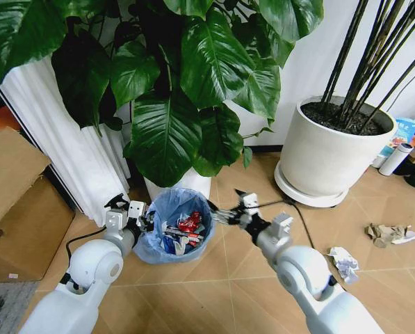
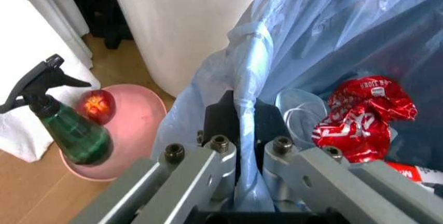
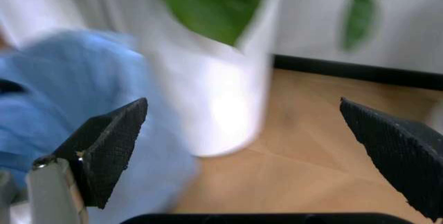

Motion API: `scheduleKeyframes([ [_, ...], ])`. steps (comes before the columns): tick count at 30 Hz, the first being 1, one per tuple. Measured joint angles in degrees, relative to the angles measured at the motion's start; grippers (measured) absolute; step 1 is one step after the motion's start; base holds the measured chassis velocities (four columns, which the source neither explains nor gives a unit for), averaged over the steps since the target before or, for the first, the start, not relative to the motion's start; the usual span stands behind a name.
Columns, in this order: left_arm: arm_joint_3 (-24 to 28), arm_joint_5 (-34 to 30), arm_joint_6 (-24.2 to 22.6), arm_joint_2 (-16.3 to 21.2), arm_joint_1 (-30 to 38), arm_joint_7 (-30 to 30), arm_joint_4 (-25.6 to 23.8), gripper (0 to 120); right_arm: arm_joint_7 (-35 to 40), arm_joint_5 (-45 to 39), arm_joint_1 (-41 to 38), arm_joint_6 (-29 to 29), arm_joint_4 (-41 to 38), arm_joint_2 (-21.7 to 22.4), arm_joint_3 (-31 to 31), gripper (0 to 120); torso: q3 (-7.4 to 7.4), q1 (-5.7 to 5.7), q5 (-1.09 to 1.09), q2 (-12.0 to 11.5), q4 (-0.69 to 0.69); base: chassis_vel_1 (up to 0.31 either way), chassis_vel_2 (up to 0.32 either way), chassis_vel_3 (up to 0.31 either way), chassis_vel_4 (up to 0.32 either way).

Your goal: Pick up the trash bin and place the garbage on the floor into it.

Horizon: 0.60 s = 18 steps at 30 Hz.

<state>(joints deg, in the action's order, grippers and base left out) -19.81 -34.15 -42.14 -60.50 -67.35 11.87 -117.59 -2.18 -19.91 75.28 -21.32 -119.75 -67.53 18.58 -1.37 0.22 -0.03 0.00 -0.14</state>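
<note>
A small round dark trash bin (image 1: 174, 226) lined with a crinkly light-blue plastic bag stands on the tan chevron-patterned wood floor (image 1: 249, 268), just in front of a white plant pot (image 1: 186, 182) holding a large-leaved green plant (image 1: 179, 97). Inside the bin lie a crumpled red wrapper (image 1: 189, 222) and other mixed litter.

The left claw (image 1: 139, 214) is at the bin's left rim, its fingers (image 2: 220, 168) pressed together on a fold of the blue bag and the rim (the left wrist view shows the plastic running up between them). Left of the bin in that view, a green spray bottle (image 2: 66, 125) stands on a pink dish (image 2: 135, 125) with a small red fruit (image 2: 98, 106).

The right claw (image 1: 221, 211) hovers at the bin's right rim, its black padded fingers (image 3: 111, 143) spread wide with nothing between them.

To the right on the floor lie crumpled white paper (image 1: 343, 263) and crumpled brown paper (image 1: 382, 234), well apart from the bin. A second large white pot (image 1: 329, 156) stands at far right.
</note>
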Motion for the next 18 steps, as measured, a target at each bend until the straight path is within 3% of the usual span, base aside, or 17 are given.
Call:
scheduleKeyframes([
  [8,-0.76,0.06,0.00,-0.02,-0.55,0.04,-0.54,0,-2.16,1.83,1.86,1.59,4.49,-0.19,8.19,100,0.00,0.00,-0.01,0.00,0.02,0.000,0.000,0.000,0.000],
  [18,-1.13,0.10,0.00,0.02,-0.90,0.28,-0.93,0,-3.02,2.47,2.15,3.37,7.67,-1.17,10.15,100,0.00,0.00,-0.01,0.00,0.02,-0.045,-0.044,0.059,0.040],
])
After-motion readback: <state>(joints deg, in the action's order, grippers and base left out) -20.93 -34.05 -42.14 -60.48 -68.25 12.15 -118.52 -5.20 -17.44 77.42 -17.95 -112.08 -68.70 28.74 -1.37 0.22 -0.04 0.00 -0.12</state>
